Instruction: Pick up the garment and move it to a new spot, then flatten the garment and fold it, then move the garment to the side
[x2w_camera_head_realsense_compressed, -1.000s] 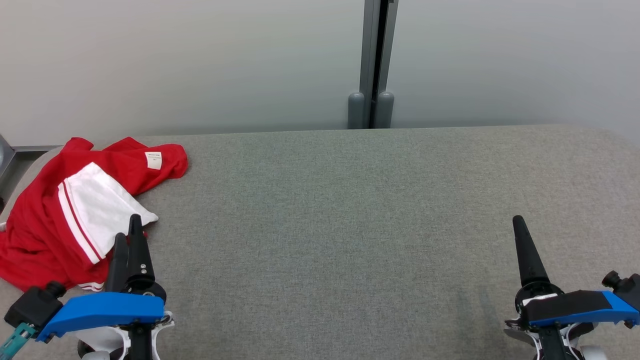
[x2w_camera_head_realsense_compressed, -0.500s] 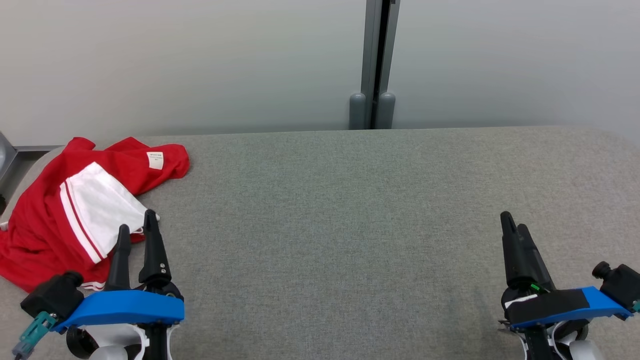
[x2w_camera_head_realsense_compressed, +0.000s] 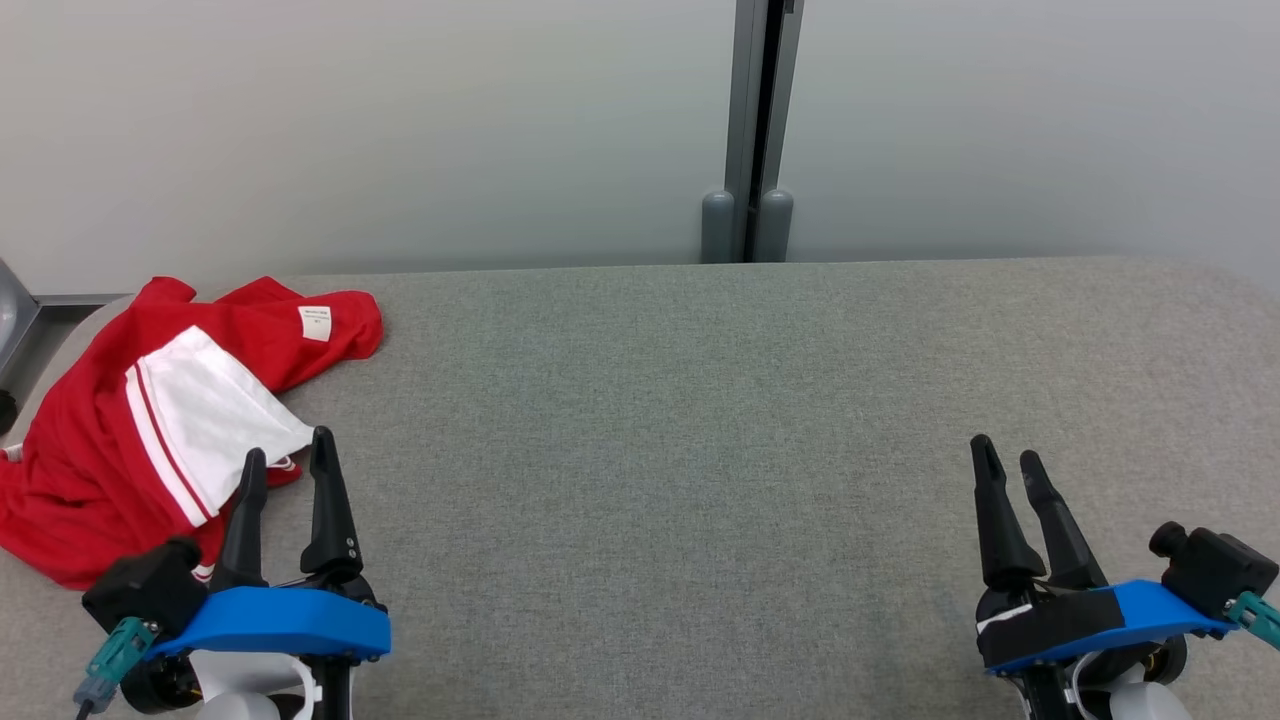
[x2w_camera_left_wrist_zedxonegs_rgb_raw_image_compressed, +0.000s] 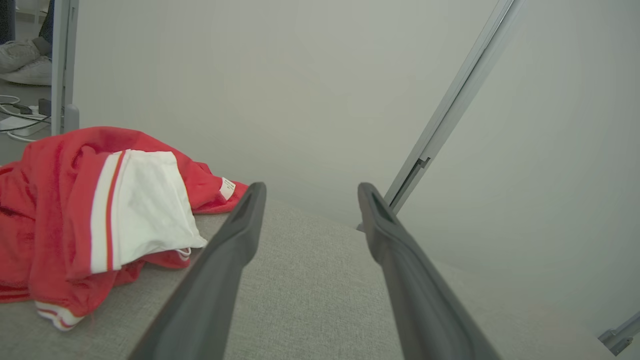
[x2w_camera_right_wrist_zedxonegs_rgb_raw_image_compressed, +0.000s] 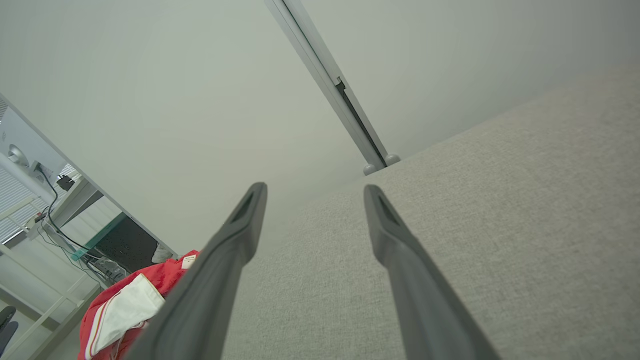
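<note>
The crumpled red-and-white garment (x2w_camera_head_realsense_compressed: 120, 430) lay at the gray desk's (x2w_camera_head_realsense_compressed: 700, 450) left end, both the left gripper (x2w_camera_head_realsense_compressed: 288, 447) and right gripper (x2w_camera_head_realsense_compressed: 1005, 452) empty with fingers spread wide, so the left's best move was pinching a thick fold low.

Lab-like office: grey partition panels (x2w_camera_head_realsense_compressed: 400, 130), cabled desk (x2w_camera_right_wrist_zedxonegs_rgb_raw_image_compressed: 80, 197).

One crumpled red and white garment (x2w_camera_head_realsense_compressed: 90, 470) at nine o'clock, bearing one white label (x2w_camera_head_realsense_compressed: 316, 323). One grey fabric table (x2w_camera_head_realsense_compressed: 700, 450). Two grippers: left gripper (x2w_camera_head_realsense_compressed: 288, 447) at seven o'clock, right gripper (x2w_camera_head_realsense_compressed: 1004, 450) at five o'clock, two dark fingers (x2w_camera_head_realsense_compressed: 330, 500) each. One grey post (x2w_camera_head_realsense_compressed: 750, 120) at twelve o'clock
</note>
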